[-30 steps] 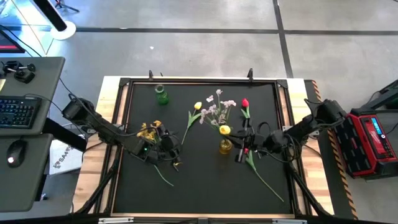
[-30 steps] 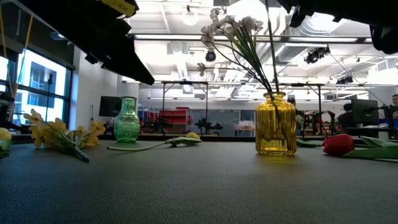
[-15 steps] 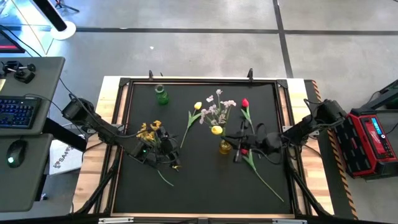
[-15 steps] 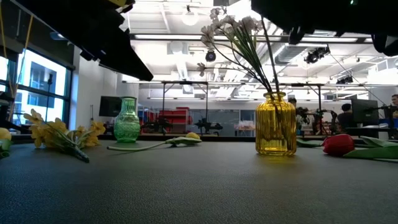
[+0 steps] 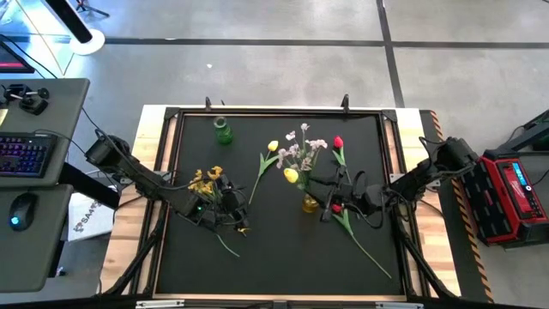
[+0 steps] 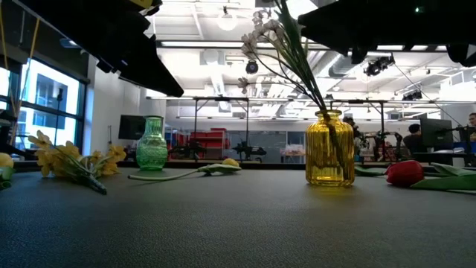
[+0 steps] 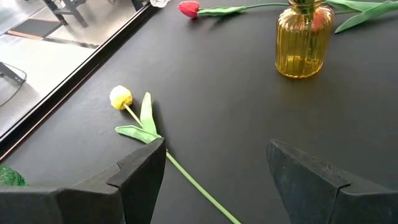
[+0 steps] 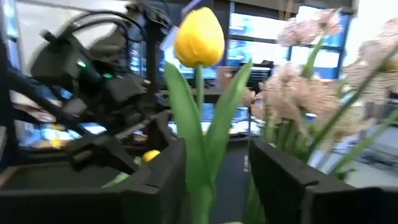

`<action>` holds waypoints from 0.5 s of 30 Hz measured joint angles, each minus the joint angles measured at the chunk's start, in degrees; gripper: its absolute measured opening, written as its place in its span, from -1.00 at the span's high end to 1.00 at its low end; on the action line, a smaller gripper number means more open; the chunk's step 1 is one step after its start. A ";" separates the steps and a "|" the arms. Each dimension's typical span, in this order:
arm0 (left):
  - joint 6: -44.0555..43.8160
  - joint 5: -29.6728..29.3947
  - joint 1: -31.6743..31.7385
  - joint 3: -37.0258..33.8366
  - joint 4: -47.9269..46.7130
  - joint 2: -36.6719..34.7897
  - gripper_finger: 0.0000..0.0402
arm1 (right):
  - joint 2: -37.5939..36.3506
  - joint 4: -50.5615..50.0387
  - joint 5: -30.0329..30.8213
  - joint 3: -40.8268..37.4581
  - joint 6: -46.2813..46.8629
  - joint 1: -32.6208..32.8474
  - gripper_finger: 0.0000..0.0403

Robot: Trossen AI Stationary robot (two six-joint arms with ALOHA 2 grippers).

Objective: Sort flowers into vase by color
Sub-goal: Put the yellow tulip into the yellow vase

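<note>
The right gripper [image 8: 211, 180] stood directly above the yellow vase [image 5: 310, 203], fingers parted around the upright yellow tulip [image 8: 199, 38], stem vertical between them, down into the vase. The left gripper [image 5: 225, 209], spread empty, waited farther off.

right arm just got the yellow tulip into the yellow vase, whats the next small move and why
Probably back the right gripper off to the right, away from the vase. Its jaws stand apart on either side of the yellow tulip, whose stem runs down into the yellow vase beside the pale blossom sprig, so backing off gently avoids dragging the stem.
</note>
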 joint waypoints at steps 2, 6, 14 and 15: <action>0.00 0.00 -0.06 0.00 0.00 0.00 -0.32 | -0.73 0.00 3.90 0.00 -1.73 1.47 0.03; 0.00 0.00 -0.45 0.00 0.12 0.00 -0.32 | -3.54 -0.99 12.89 0.00 -4.47 5.31 -0.09; -0.24 -0.01 -0.63 0.00 0.11 0.00 -0.32 | -12.16 -14.56 25.37 0.09 5.75 12.96 -0.09; -0.69 0.00 -0.43 0.01 0.08 0.00 -0.32 | -13.22 -17.58 25.75 0.11 9.11 13.53 -0.08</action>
